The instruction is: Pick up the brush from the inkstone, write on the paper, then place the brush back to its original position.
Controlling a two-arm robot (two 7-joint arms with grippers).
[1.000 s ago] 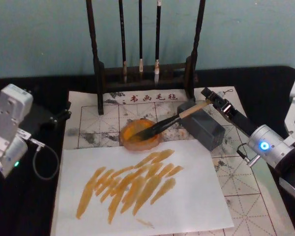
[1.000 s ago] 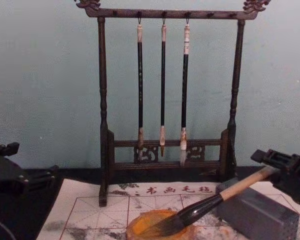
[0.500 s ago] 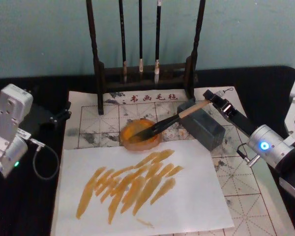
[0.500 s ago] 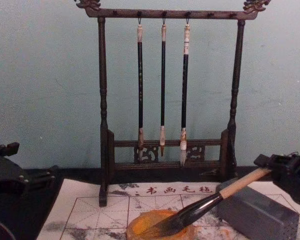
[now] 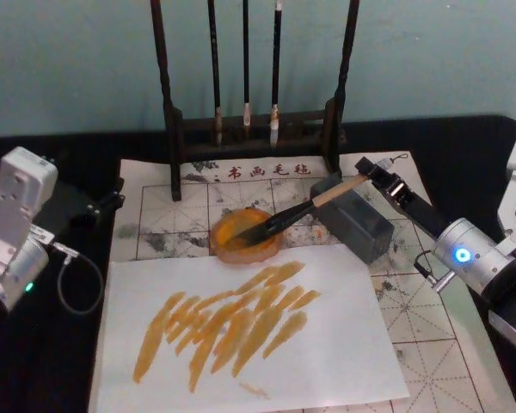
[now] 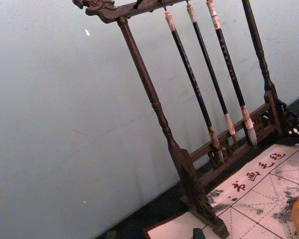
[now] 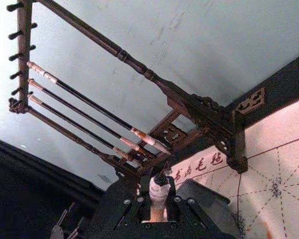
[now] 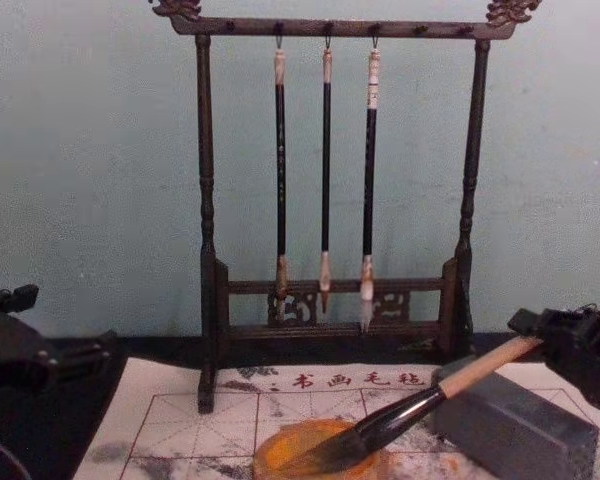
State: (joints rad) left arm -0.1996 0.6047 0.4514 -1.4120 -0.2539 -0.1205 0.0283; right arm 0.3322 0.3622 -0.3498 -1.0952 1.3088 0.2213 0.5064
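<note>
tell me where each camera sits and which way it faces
Head: high, looking down on the paper; left gripper and right gripper at the sides.
Chest: low, facing the brush rack; both grippers at its lower corners.
Left wrist: on the left arm, facing the rack.
Right wrist: past the right gripper, shut on the brush, toward the rack.
Shared: head and chest show the brush on the grey block.

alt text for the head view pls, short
A large brush rests with its bristles in an orange dish and its handle on a dark block, the right gripper at the handle's end. In front lies a white sheet marked with orange strokes, over gridded paper; the left gripper sits parked at the left. A rack of three thin brushes stands behind.
</note>
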